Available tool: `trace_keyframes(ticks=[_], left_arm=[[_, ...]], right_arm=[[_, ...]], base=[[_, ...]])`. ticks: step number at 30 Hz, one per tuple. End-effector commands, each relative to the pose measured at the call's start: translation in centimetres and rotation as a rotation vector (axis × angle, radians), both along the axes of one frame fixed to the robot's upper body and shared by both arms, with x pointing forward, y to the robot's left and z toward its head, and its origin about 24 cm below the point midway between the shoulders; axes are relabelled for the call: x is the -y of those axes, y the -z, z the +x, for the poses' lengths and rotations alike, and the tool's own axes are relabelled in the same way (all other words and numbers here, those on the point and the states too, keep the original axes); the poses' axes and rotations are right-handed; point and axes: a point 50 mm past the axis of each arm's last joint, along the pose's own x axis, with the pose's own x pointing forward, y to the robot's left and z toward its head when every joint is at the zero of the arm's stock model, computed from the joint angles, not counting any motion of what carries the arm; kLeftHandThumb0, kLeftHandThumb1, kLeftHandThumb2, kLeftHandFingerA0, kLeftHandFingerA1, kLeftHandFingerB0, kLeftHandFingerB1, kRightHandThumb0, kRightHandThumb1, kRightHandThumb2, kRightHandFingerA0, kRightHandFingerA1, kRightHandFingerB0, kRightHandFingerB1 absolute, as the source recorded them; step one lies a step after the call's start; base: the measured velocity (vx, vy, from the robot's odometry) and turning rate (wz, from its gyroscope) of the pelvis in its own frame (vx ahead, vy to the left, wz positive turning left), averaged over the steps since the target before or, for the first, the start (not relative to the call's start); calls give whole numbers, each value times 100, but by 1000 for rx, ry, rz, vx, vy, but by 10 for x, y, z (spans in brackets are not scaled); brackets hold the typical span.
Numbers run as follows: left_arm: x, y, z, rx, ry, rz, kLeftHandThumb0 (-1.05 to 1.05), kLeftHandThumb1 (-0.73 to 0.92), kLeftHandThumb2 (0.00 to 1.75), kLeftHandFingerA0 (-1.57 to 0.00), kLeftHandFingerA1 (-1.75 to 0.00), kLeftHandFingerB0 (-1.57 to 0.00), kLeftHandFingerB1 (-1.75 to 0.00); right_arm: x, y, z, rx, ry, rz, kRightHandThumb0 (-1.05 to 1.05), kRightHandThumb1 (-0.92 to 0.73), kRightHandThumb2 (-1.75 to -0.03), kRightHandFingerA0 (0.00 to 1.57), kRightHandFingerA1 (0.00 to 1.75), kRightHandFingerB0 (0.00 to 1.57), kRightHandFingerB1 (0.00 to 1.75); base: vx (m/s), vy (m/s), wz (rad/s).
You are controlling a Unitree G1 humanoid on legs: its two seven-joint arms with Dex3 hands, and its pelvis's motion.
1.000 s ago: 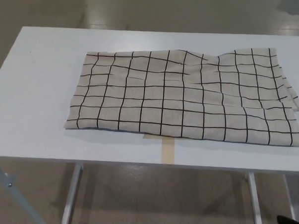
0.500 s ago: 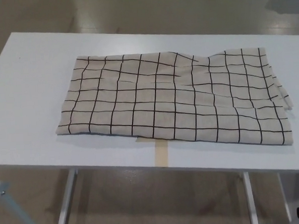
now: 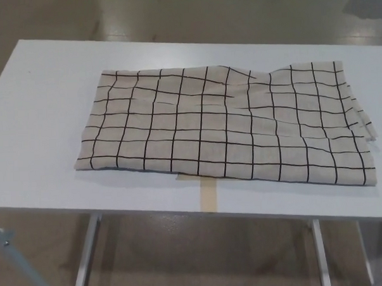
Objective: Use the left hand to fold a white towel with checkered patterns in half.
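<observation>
The towel [image 3: 225, 122] lies flat mid-desk [image 3: 36, 93], its 9 o'clock edge free for folding; only a tip of the right hand shows.

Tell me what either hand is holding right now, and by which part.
Nothing is held: only a tip of the right hand is in view, and the towel lies untouched on the table.

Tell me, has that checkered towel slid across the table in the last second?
No. The checkered towel sits the same against the white table and still leaves the tan tape strip showing at the near edge; the whole picture shifted together, so the camera moved.
</observation>
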Motion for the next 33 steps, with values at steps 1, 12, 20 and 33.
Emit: trace_keyframes(ticks=[1,12,20,33], left_arm=[[30,-48,-1,266,223,157,-58,33,65,0,-7,0,-24],[64,-133,27,664,390,475,-57,37,70,0,-3,0,0],[94,-178,76,755,589,830,-24,23,59,0,-12,0,-12],[131,-162,154,532,825,1161,-44,38,66,0,0,0,-14]], right_arm=[[-9,-1,-1,25,-13,13,-49,-80,-64,29,38,26,37],[-15,1,1,33,-33,-24,-46,-80,-64,29,39,27,39],[-13,3,-3,44,-32,-30,-45,-81,-64,31,41,28,39],[-12,5,-10,12,-24,-28,-44,-81,-64,31,41,28,40]], base=[[0,0,0],[0,0,0],[0,0,0],[0,0,0]])
